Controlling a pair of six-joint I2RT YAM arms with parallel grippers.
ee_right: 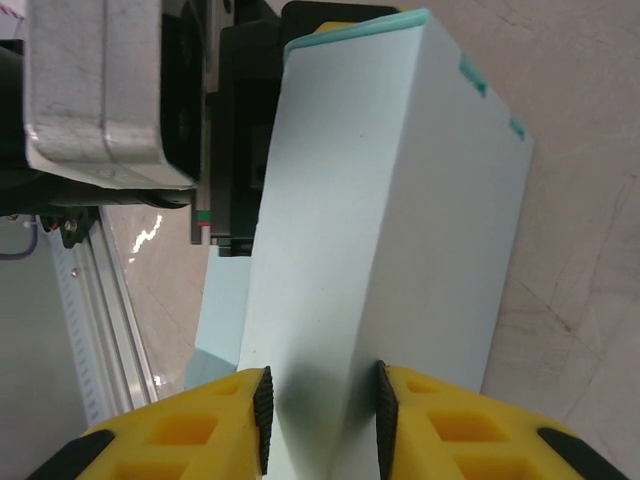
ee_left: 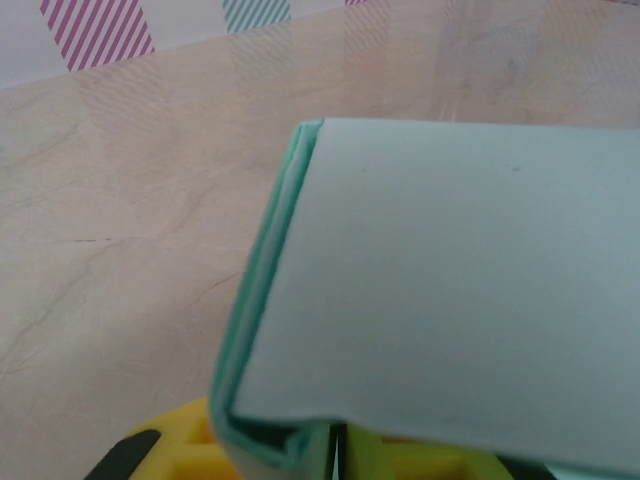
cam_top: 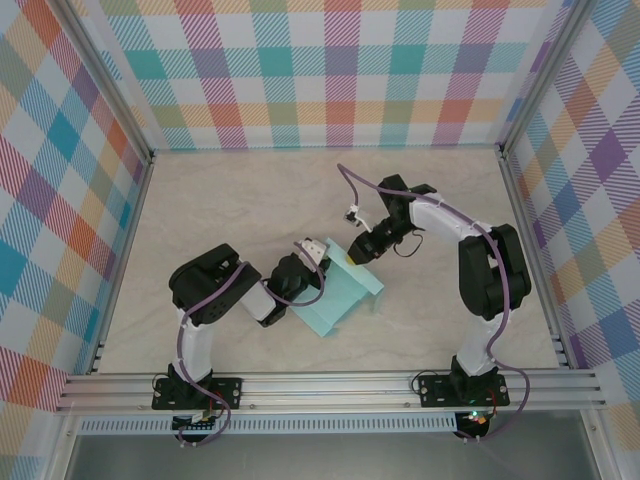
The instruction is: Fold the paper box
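Plaid walls [cam_top: 300, 70] ring a beige tabletop [cam_top: 200, 200]. Paper box [cam_top: 340, 298] sits mid-tabletop between the two arms, partly folded, one mint panel raised. Right claw [ee_right: 322, 415] reaches in from the far side, its yellow pads [ee_right: 262, 410] clamped on either side of the raised panel. Left claw [cam_top: 312, 262] is at the box's far-left corner. In the left wrist view a card edge runs down between its yellow fingers [ee_left: 190, 445]; gripping or apart, cannot tell.
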